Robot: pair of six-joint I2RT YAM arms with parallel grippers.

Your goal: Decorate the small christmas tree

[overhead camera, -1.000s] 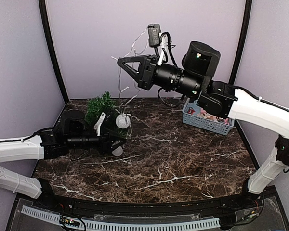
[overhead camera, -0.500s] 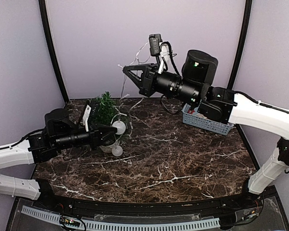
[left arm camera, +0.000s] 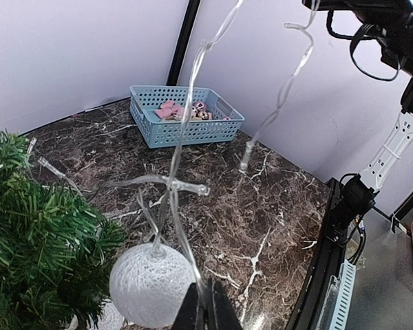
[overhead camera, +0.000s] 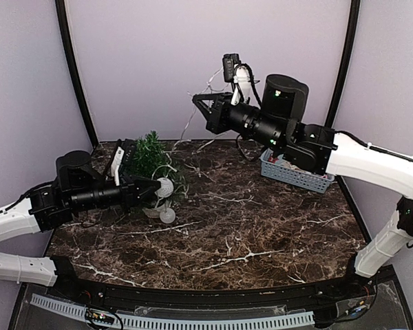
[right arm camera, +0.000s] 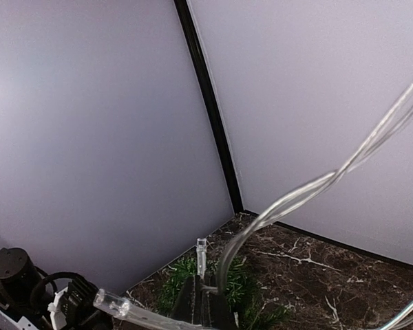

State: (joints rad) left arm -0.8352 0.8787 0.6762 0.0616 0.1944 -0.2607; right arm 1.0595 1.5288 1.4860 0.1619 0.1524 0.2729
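The small christmas tree (overhead camera: pixel 148 152) stands at the back left of the table, and also shows in the left wrist view (left arm camera: pixel 34 240) and the right wrist view (right arm camera: pixel 241 285). A clear string of lights (overhead camera: pixel 196 106) runs from the tree up to my right gripper (overhead camera: pixel 197 100), which is shut on it high above the table. Two white woven balls (overhead camera: pixel 164 187) hang on the string by the tree. My left gripper (overhead camera: pixel 153 187) is shut on the string (left arm camera: pixel 182 172) just beside a white ball (left arm camera: pixel 151 285).
A blue basket (overhead camera: pixel 296 170) with pink ornaments stands at the back right, also in the left wrist view (left arm camera: pixel 186 122). Black corner posts and purple walls close the back and sides.
The tree has stayed upright. My left gripper has drawn back leftward with the string. My right gripper has moved right, holding the string high.
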